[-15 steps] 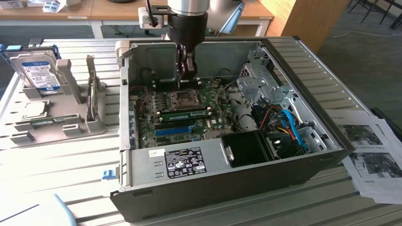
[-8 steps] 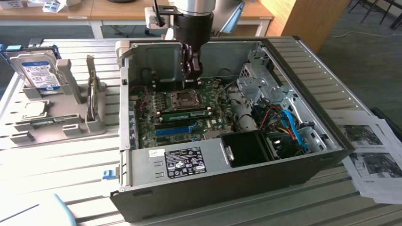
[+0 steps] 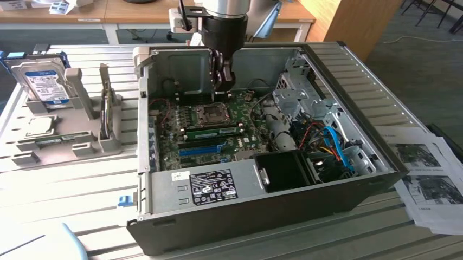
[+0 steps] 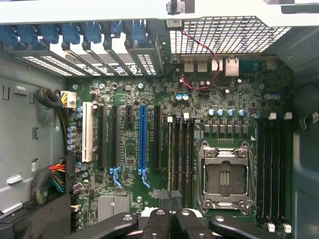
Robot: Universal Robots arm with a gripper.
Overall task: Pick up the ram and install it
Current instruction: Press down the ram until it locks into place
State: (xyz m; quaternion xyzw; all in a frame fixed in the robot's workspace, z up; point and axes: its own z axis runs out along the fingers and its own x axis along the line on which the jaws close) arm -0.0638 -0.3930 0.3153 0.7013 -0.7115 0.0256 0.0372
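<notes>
The counter (image 3: 79, 184) carries the open computer case (image 3: 253, 211), lying on its side; inside it the motherboard (image 4: 149, 94) faces up at me; the gripper (image 3: 225, 86) hangs within the case above the far part of the board, its fingers pressed together, and I can make out nothing pinched between them in the wrist view (image 4: 170, 210).

The ram (image 3: 216, 131) shows in the exterior view as a green stick lying along the memory slots just beside the processor socket (image 4: 224, 174), apart from the gripper; whether it is fully latched I cannot tell.

My worries, as judgements:
- a half-seated stick could be tilted in its slot; pushing down on one end alone might bend it or stress the slot;
- the socket stands open right beside the slots; a sideways slip of the fingers could catch its frame or contacts;
- the red wires (image 4: 202, 59) run near the arm's path and could snag.
</notes>
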